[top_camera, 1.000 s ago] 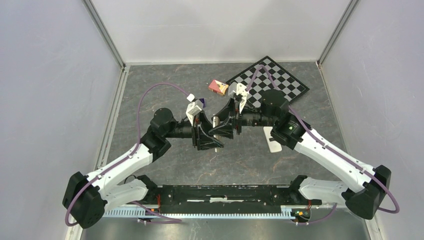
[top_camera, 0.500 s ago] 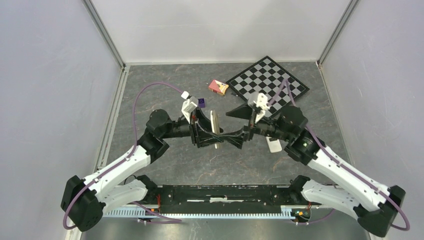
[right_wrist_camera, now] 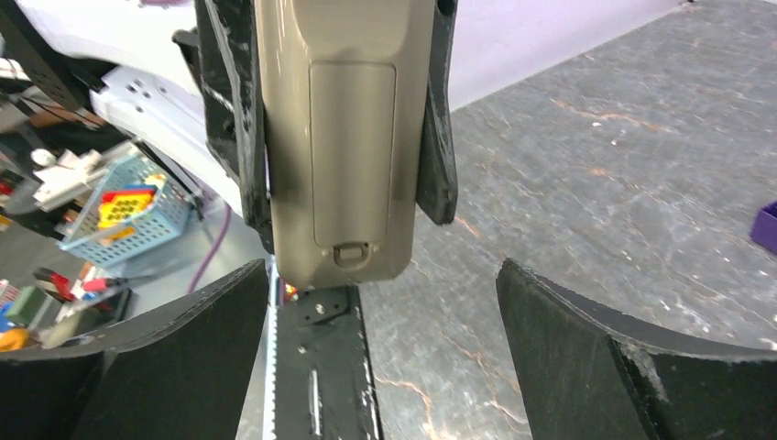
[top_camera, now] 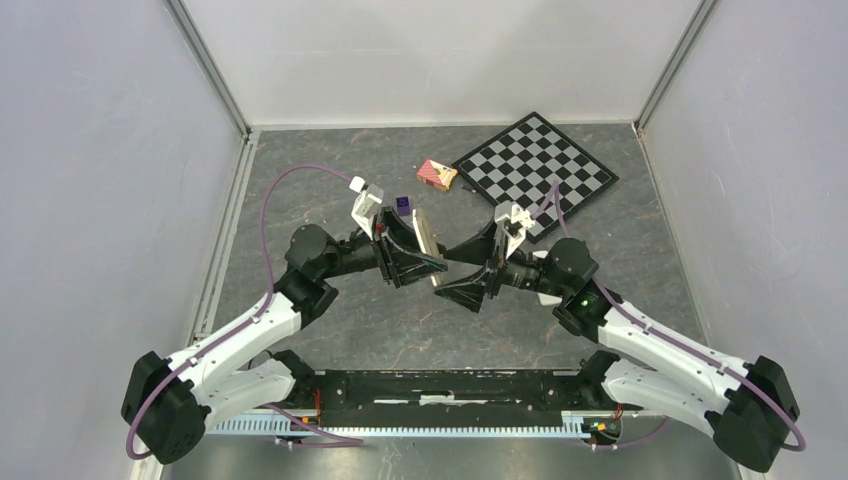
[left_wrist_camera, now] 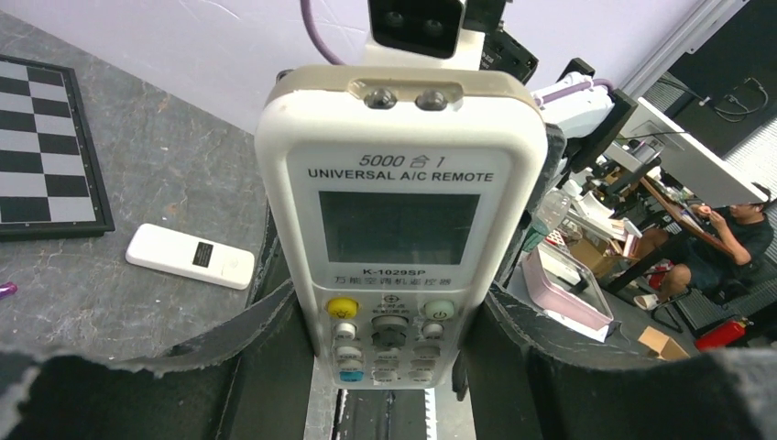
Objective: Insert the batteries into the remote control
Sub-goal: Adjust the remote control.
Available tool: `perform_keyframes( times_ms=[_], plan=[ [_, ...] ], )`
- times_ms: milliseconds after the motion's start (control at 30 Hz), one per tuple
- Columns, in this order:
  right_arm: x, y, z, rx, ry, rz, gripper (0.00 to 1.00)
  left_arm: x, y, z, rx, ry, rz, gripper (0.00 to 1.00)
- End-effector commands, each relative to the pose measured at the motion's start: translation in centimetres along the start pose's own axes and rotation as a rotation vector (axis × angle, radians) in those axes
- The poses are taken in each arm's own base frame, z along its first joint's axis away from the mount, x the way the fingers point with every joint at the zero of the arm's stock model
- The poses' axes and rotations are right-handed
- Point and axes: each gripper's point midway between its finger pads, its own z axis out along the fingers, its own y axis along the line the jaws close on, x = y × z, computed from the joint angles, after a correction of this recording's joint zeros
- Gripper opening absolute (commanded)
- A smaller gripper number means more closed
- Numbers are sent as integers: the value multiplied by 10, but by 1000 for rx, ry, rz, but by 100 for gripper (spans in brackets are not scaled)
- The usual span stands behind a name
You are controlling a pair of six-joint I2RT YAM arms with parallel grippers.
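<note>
My left gripper [top_camera: 420, 262] is shut on the remote control [top_camera: 425, 233] and holds it off the table, tilted, at mid-table. The left wrist view shows its white button face [left_wrist_camera: 399, 220] clamped at the lower sides. The right wrist view shows its olive-tan back [right_wrist_camera: 353, 147] between the left fingers [right_wrist_camera: 438, 137], with the battery cover shut. My right gripper [top_camera: 445, 275] stands wide open just right of the remote's lower end, with nothing between its jaws [right_wrist_camera: 380, 302]. A small dark purple piece [top_camera: 402, 207] lies behind the left gripper, too small to tell if it is the batteries.
A checkerboard [top_camera: 535, 160] lies at the back right, with a small red and tan box [top_camera: 436, 174] beside it. A white remote [left_wrist_camera: 191, 257] lies flat on the table. The arms' black base rail [top_camera: 440, 385] runs along the near edge.
The right gripper let go of the remote, opened wide and dropped back toward the near side. The left gripper kept its hold and tilted the remote toward the back left.
</note>
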Motion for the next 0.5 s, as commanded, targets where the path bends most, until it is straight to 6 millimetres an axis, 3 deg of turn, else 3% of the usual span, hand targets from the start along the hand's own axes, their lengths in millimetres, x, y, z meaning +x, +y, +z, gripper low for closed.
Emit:
perform_keyframes(
  times_ms=[0,133,300,467],
  plan=[
    [-47,30,6,-139,-172,28,98,-12,-16,2,71,-34,28,37],
    [-54,38,12,-195,-173,89,98,-12,-19,0,81,-33,65,38],
    [-43,33,23,-193,-100,136,80,-19,-22,-1,86,-55,115,39],
    [-36,28,26,-173,-84,145,78,-23,-24,-1,87,-66,144,39]
  ],
)
